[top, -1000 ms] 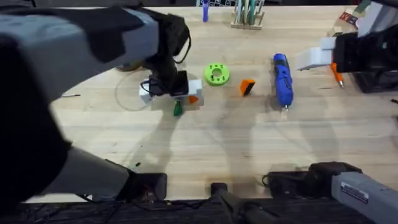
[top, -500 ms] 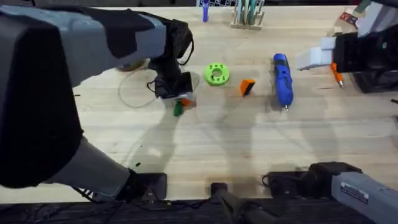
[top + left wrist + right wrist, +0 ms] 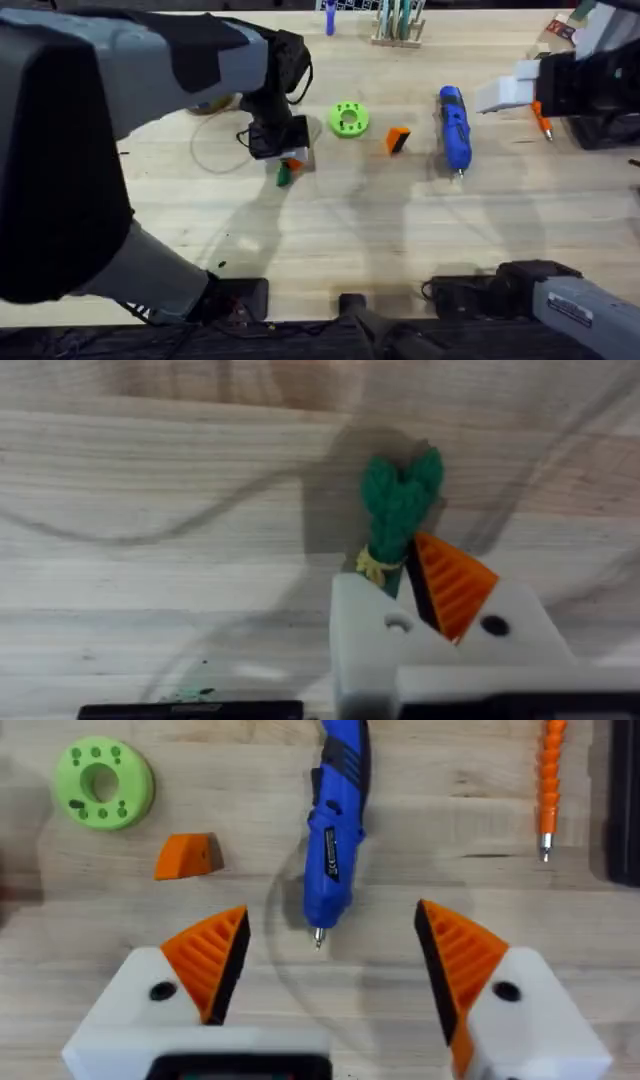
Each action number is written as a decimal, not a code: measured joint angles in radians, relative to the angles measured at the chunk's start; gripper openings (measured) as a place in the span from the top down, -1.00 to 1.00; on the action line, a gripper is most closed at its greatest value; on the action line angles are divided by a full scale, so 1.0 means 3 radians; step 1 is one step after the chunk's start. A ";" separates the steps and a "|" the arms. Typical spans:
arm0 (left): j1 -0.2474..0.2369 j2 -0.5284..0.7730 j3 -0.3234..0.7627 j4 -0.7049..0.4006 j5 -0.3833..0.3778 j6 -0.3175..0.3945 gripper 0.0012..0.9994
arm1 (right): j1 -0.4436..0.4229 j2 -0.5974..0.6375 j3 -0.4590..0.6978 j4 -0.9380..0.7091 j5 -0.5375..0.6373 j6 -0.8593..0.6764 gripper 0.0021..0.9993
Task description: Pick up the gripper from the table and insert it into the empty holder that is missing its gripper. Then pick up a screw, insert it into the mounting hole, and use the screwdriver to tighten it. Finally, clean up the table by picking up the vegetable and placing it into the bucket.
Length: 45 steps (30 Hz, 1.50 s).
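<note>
Vegetable [image 3: 398, 500] first: you have it pinched at its yellow-tied stem end in your left gripper [image 3: 405, 590], the white finger [image 3: 370, 635] on one side and the orange ribbed pad [image 3: 452, 582] on the other, with its dark green leafy end sticking out past the fingertips. It sits low over the wooden table [image 3: 400, 240], and its shadow lies right under it; you cannot tell whether it is touching the wood. From overhead you see the vegetable [image 3: 284, 175] as a small green piece just below the left gripper [image 3: 290, 162], left of the middle of the table.

Look to the right of it for the lime-green disc [image 3: 348, 119], then the small orange and black gripper [image 3: 398, 140] lying on the wood, then the blue screwdriver [image 3: 454, 127] with its metal tip pointing toward the arm bases. All three lie apart from one another.

Your right gripper [image 3: 330, 960] hangs with its jaws spread wide and nothing between them. In its wrist view the screwdriver [image 3: 335, 825] lies in line with the gap between the fingers, with the gripper [image 3: 188, 856] and the disc [image 3: 103, 782] off to one side and a thin orange tool [image 3: 549, 780] to the other. From overhead, the right gripper [image 3: 510, 92] is near the table's right edge, well apart from the vegetable.
</note>
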 joint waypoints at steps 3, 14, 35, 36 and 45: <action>-0.0001 -0.0016 -0.0001 -0.0004 -0.0097 -0.0001 0.99 | 0.0000 0.0000 0.0000 0.0000 0.0001 0.0000 -0.98; 0.0018 -0.0755 0.0169 -0.0057 -0.0445 0.0268 0.99 | 0.0000 0.0000 0.0000 0.0000 0.0001 0.0000 -0.98; 0.0018 -0.1078 0.0248 -0.0065 -0.0473 0.0364 -0.97 | 0.0000 0.0000 0.0000 0.0000 0.0000 0.0000 -0.98; 0.0018 -0.1089 0.0261 -0.0065 -0.0473 0.0365 -0.97 | 0.0000 0.0000 0.0000 0.0000 0.0001 0.0000 -0.98; 0.0018 -0.1464 0.0437 -0.0065 -0.0474 0.0527 -0.97 | 0.0000 0.0000 0.0000 0.0000 0.0000 0.0000 -0.98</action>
